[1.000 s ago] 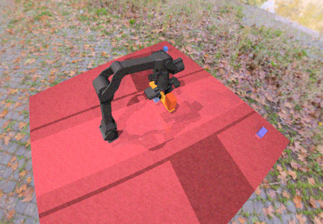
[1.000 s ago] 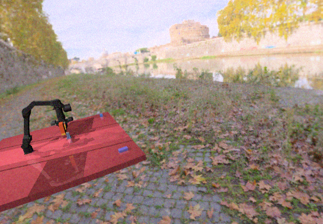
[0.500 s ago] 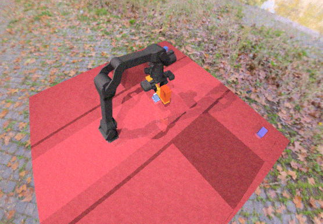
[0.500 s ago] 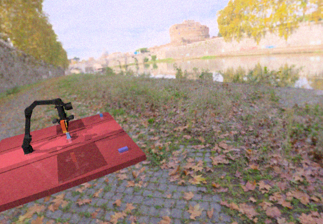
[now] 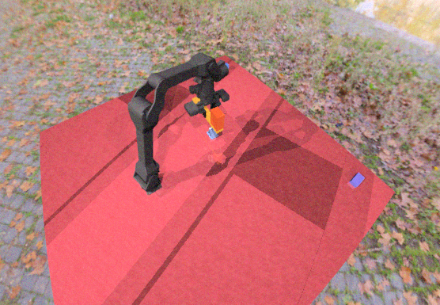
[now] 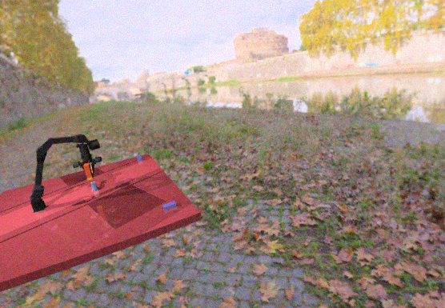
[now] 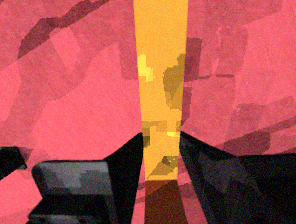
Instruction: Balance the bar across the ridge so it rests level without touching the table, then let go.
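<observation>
Gripper (image 5: 206,108) (image 6: 87,165) (image 7: 160,135) grips orange bar (image 5: 217,120) (image 6: 87,171) (image 7: 161,95), ctr of top pic, prob. to set it on grey-blue ridge (image 5: 212,133) (image 6: 94,187) just below.

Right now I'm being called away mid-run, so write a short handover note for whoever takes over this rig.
Gripper: shut on the orange bar, holding it above the table.
Ridge: probably the small grey-blue piece on the table, near the bar; whether they touch, I cannot tell.
Done: bar grasped and lifted.
Left: get it level across the ridge, clear of the table, then let go.
Also there: a purple-blue block near the table's edge.
</observation>
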`<state>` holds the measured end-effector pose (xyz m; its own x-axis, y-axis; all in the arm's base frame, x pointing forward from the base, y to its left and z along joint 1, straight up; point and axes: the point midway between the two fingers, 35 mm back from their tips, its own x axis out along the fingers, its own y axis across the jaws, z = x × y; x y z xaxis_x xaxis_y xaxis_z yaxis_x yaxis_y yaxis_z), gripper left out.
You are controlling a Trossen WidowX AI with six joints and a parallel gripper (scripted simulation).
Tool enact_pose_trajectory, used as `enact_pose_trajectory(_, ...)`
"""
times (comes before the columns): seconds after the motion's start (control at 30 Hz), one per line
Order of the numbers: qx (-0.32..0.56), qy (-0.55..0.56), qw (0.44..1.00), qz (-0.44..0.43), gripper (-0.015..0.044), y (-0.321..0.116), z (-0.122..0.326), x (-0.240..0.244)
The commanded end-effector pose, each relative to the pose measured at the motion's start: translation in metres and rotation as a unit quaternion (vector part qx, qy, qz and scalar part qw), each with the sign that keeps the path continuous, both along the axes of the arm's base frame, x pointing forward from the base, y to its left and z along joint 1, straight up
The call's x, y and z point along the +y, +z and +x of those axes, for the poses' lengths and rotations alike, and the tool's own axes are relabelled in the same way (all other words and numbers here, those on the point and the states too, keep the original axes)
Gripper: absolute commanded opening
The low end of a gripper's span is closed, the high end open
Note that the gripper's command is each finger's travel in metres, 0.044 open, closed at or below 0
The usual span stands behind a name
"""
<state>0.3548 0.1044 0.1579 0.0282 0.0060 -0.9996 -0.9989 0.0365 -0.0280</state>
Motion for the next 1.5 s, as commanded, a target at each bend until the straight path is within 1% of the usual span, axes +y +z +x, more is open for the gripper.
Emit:
enact_pose_trajectory(0.0, -0.004, -0.004, 1.000, 0.003, 0.0000, 0.002, 0.001, 0.003)
enact_pose_trajectory(0.87, -0.004, -0.004, 1.000, 0.003, 0.0000, -0.038, 0.002, 0.003)
enact_pose_trajectory(1.47, -0.004, -0.004, 1.000, 0.003, 0.0000, -0.040, 0.002, 0.003)
